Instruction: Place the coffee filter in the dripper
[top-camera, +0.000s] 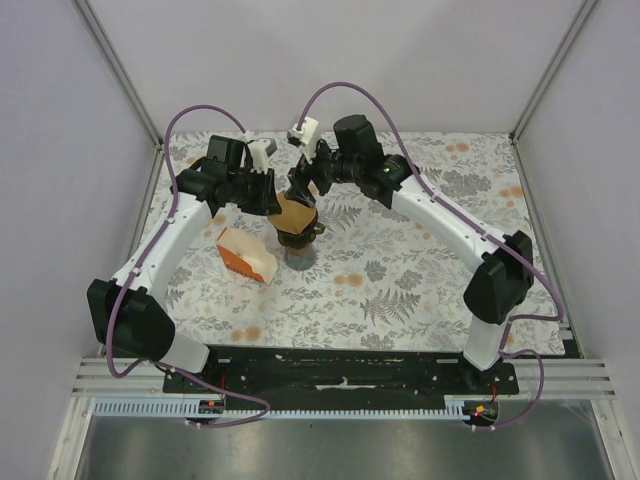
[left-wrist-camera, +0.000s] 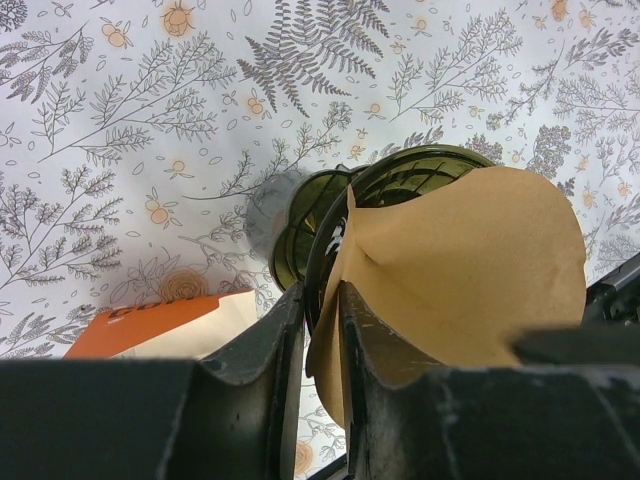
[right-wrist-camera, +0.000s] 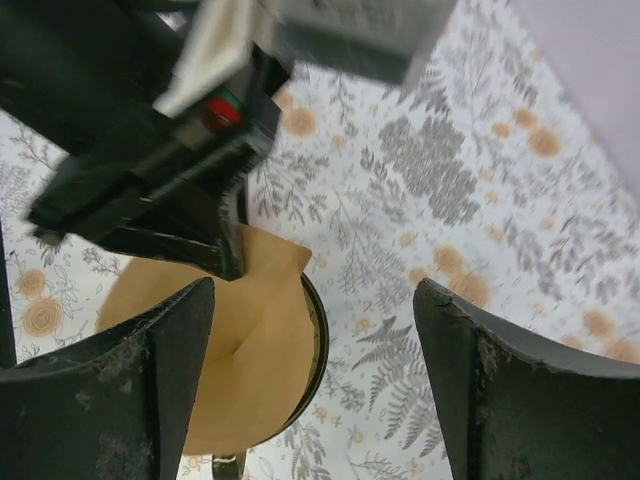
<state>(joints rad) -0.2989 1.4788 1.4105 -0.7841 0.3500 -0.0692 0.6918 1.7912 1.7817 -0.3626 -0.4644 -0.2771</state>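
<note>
From above, the dripper (top-camera: 302, 243) stands on a clear glass container on the flowered surface (top-camera: 420, 290), a little toward 11 o'clock from its middle. The tan coffee filter (top-camera: 292, 212) sits over the dripper's mouth and sticks out past the rim toward 11 o'clock. An orange and white carton (top-camera: 246, 255) lies just beside the dripper at 8 o'clock. The left arm (top-camera: 175, 235) comes in from 9 o'clock and the right arm (top-camera: 440, 215) from 2 o'clock, and their tips meet over the filter.

In the left wrist view the left jaws are nearly pressed together at 6 o'clock, pinching the filter's left edge in the narrow gap between them. The paper fans out toward 3 o'clock and hides most of the dripper's ribbed mouth, which shows only at 12 o'clock. The carton's corner shows at 8 o'clock.

In the right wrist view the right jaws are spread wide and hold nothing, the surface and part of the filter and dripper showing between them. The filter lies at 7 o'clock, its right edge inside the dripper's dark rim. One left fingertip presses on its upper part.
</note>
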